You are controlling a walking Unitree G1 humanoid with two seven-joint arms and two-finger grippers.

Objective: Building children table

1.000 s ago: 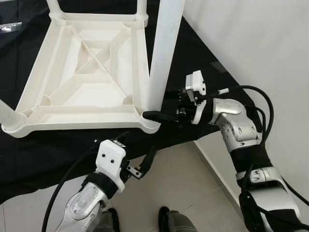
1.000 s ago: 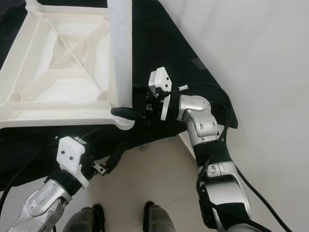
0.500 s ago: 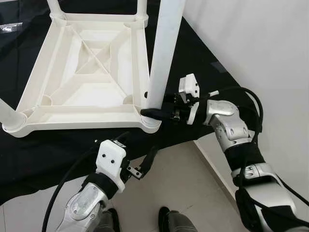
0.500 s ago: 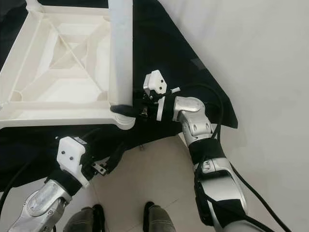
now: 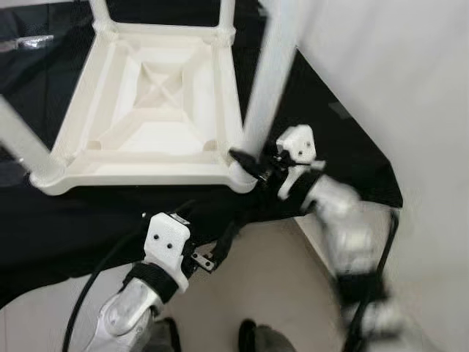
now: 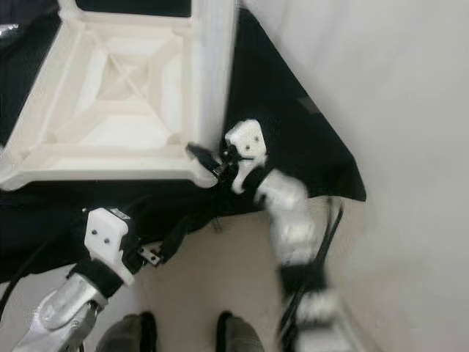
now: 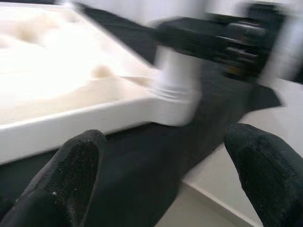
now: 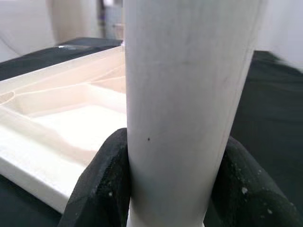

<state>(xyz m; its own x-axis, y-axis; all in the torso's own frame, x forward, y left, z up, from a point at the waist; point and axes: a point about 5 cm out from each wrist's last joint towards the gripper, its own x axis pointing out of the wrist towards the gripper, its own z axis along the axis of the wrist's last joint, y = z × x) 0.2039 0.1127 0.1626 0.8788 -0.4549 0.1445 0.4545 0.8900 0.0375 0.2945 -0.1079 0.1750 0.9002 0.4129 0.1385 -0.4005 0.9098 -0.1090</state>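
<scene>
The right pincer (image 5: 245, 160) is clamped on the base of a white leg (image 5: 271, 81) standing in the near right corner socket of the upturned table top (image 5: 150, 110), which lies on a black cloth (image 5: 66, 227). The left pincer (image 5: 220, 246) hangs apart below the cloth's near edge. If the grip twists or pulls sideways, the leg could tilt out of its socket, or the whole top could slide toward the edge.

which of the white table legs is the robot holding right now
The leg at the upturned table's near right corner, beside the wall. The right tool grips its base; the other legs stand untouched.
</scene>
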